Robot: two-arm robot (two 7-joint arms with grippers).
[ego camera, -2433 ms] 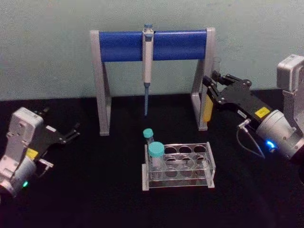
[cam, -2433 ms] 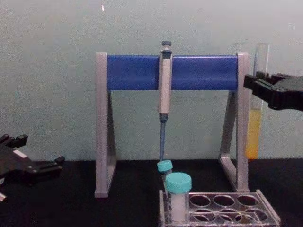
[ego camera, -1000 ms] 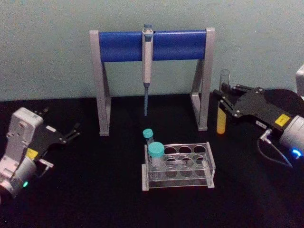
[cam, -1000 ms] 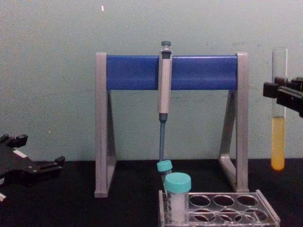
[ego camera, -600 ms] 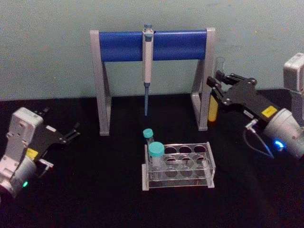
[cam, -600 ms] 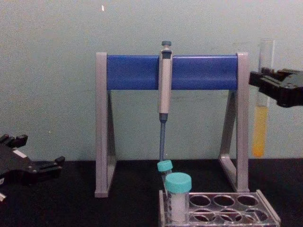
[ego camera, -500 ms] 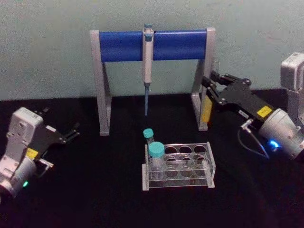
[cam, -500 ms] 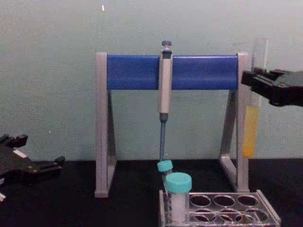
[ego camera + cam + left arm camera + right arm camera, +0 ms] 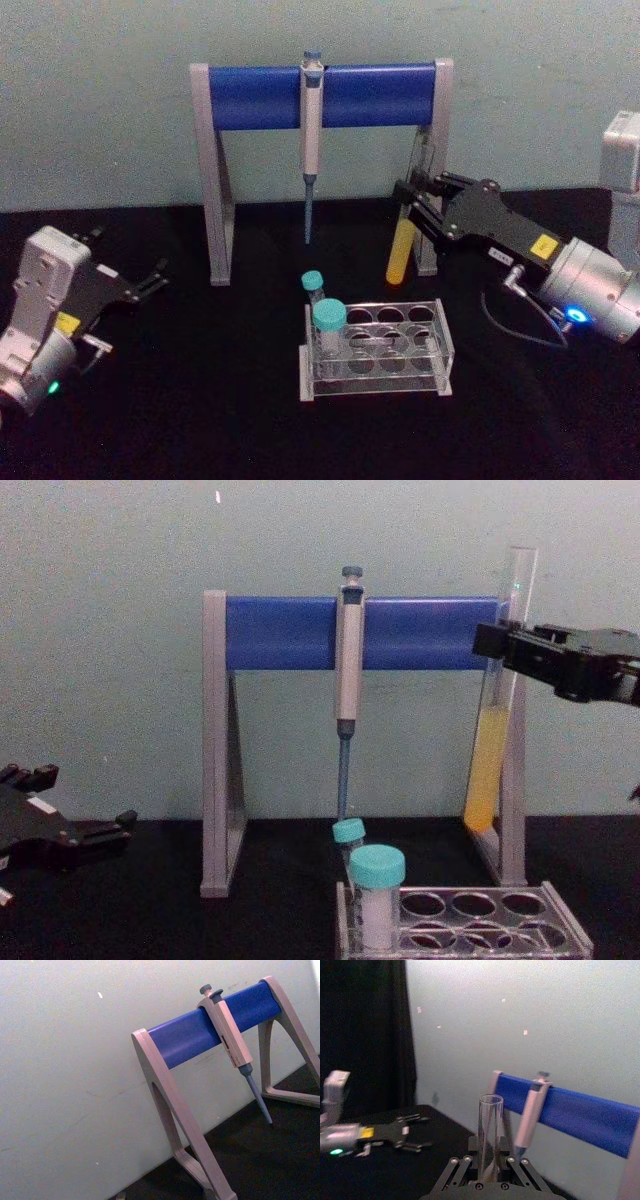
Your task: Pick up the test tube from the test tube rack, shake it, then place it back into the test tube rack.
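Glass test tube (image 9: 402,245) tilts, clamped by your right gripper (image 9: 412,200) beyond the test tube rack (image 9: 380,372); left gripper (image 9: 150,280) lies open.

At your right edge, the right gripper (image 9: 503,645) reaches in with its jaws closed around the test tube (image 9: 488,760). It holds the tube clear of the surface (image 9: 270,920), across the right leg of the pipette stand (image 9: 285,632). The tube tilts, its open top leaning right, with yellow-orange liquid in its lower part. Below sits the test tube rack (image 9: 520,935), with two teal-capped tubes (image 9: 377,880) at its left end. The left gripper (image 9: 85,800) rests low at your left, jaws apart.
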